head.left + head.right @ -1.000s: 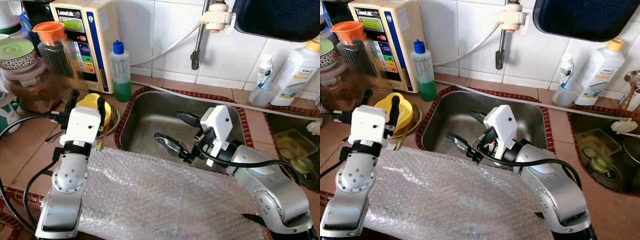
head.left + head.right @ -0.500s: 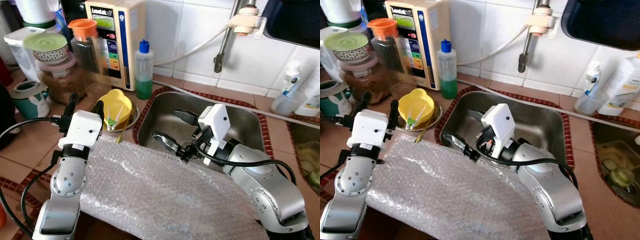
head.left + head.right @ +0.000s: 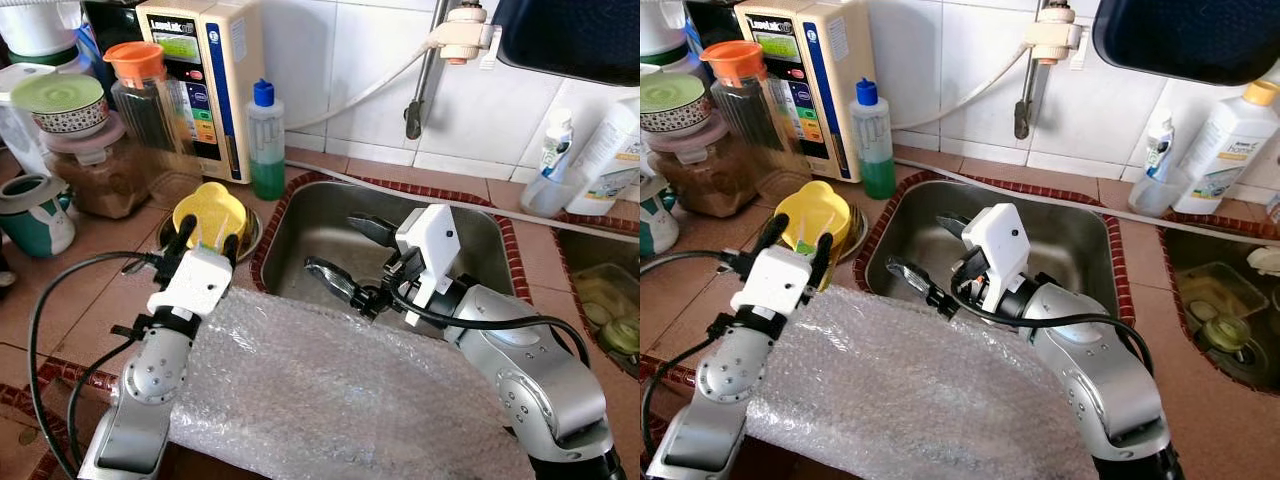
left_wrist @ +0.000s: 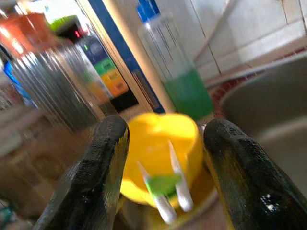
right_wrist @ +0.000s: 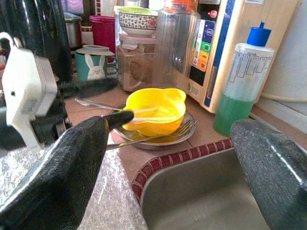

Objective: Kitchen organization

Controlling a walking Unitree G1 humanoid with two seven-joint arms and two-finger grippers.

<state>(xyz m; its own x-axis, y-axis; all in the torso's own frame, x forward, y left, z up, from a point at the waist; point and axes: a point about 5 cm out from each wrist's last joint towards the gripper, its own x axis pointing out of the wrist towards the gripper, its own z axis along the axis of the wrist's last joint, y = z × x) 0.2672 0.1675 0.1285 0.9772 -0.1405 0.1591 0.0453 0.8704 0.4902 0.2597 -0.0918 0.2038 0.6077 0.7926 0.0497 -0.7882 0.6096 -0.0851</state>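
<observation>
My left tool (image 3: 205, 232) is spread open, lined up on the yellow plastic bowl (image 3: 210, 213) sitting on the table by the steel sink (image 3: 300, 215). I'd straddle one rim, avoiding the utensil (image 4: 169, 189) inside. Right tool (image 3: 350, 255) idles open over the sink.

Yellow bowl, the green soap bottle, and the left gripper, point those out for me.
yellow bowl (image 3: 208, 212), left eye view, on its rim.
green soap bottle (image 3: 266, 150), left eye view, on its clear body.
left gripper (image 3: 207, 238), left eye view, midway between its fingertips.
</observation>
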